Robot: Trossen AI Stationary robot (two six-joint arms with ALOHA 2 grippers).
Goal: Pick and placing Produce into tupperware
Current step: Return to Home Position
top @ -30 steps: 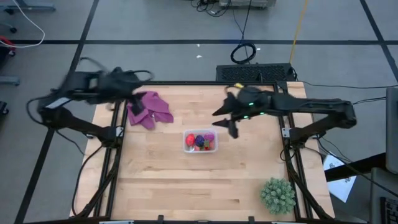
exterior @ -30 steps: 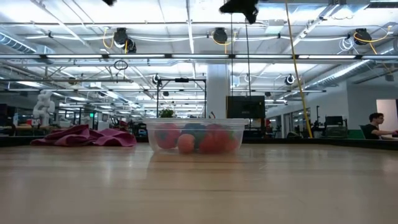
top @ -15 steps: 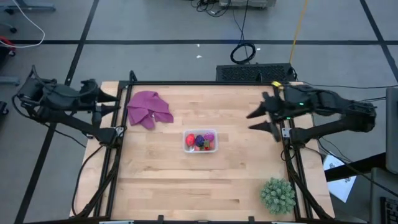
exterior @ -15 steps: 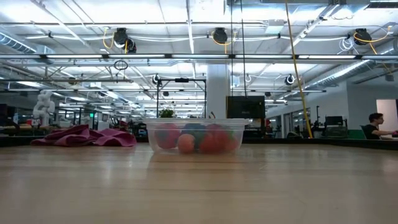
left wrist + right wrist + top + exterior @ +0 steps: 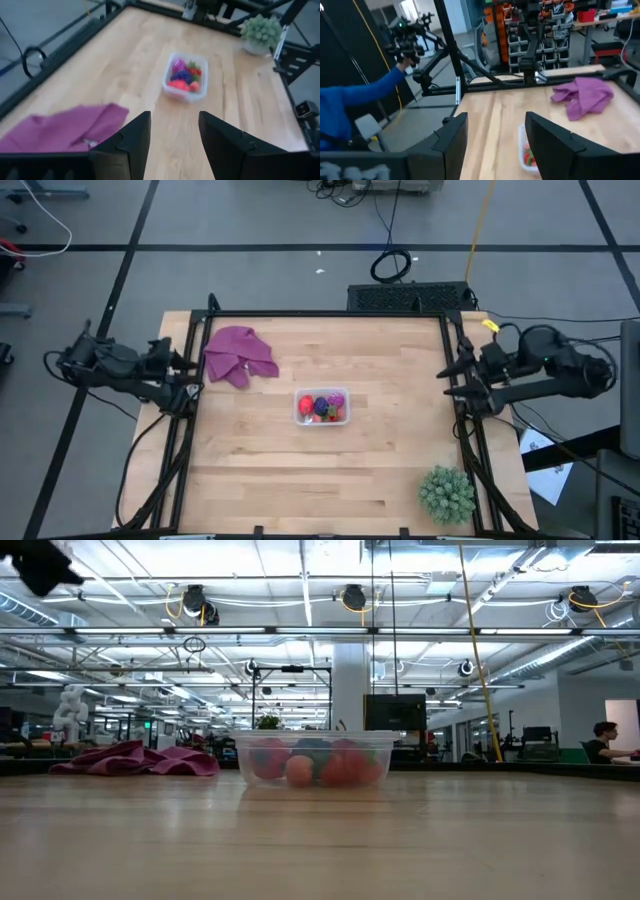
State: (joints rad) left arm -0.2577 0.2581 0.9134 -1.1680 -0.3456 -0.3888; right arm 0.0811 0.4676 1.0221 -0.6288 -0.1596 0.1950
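Observation:
The clear tupperware (image 5: 297, 408) stands on its base mid-table with the toy produce (image 5: 322, 407) inside: red, magenta and dark blue pieces. The left wrist view shows the tub (image 5: 183, 98) and the fruit (image 5: 183, 77) too, and the low view shows the tub (image 5: 313, 735) side-on. My left gripper (image 5: 181, 364) is open at the table's left edge, well away from the tub; its own view shows it open (image 5: 175, 135). My right gripper (image 5: 449, 383) is open at the right edge, likewise open in its own view (image 5: 495, 135).
A purple cloth (image 5: 240, 353) lies crumpled at the far left of the table. A green spiky plant (image 5: 446, 493) stands at the near right corner. Black frame rails run along the table's left, right and far edges. A person's blue sleeve (image 5: 355, 107) shows beyond the table.
Both arms have drawn back from over the table, the left toward the left edge and the right from beside the tub toward the right edge. The left gripper has dropped lower and the right has risen at their own sides. The tub, the fruit and the cloth have stayed put.

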